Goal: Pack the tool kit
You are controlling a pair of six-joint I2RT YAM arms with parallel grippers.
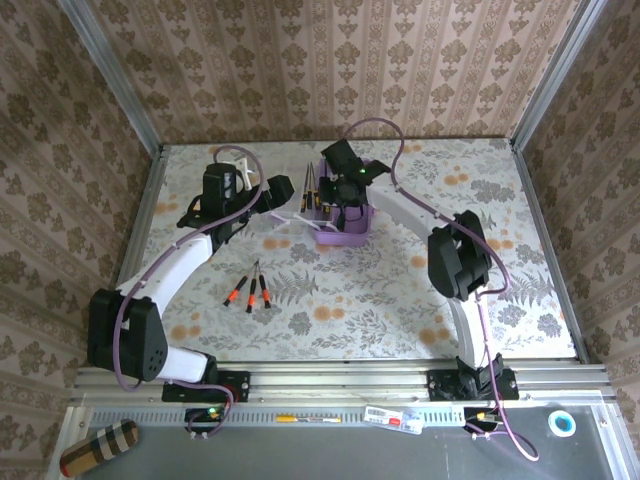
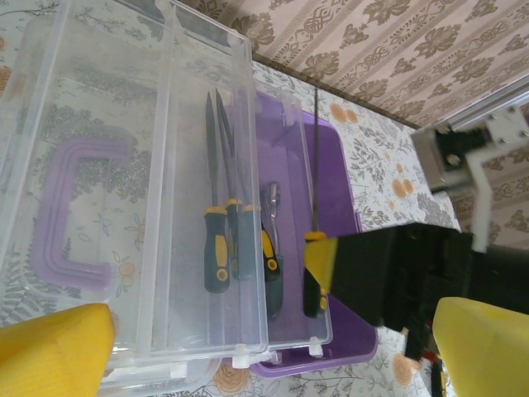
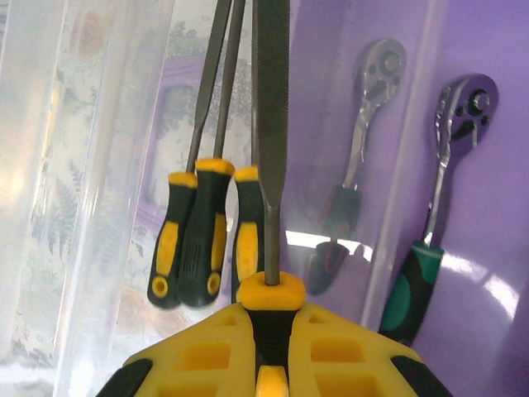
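The purple case [image 1: 352,236] of the tool kit lies open at the table's middle back, its clear lid [image 2: 124,165] folded out to the left. My right gripper [image 3: 271,331] hangs over the case [image 2: 347,215], shut on the handle of a yellow-and-black-handled file [image 3: 271,141] whose blade points away from it. Three more yellow-and-black-handled tools [image 3: 198,240] lie in the lid, beside a green-handled ratchet wrench [image 3: 438,248] in the case. Three orange-handled screwdrivers [image 1: 250,292] rest on the table in front of the case. My left gripper [image 2: 264,364] is open, just off the lid's near edge, holding nothing.
The right gripper's black body and yellow finger [image 2: 388,273] stand close to my left gripper over the case's right side. Metal rails [image 1: 145,215] and patterned walls fence the table. A striped roll [image 1: 98,447] and a tape roll [image 1: 563,424] lie on the front ledge.
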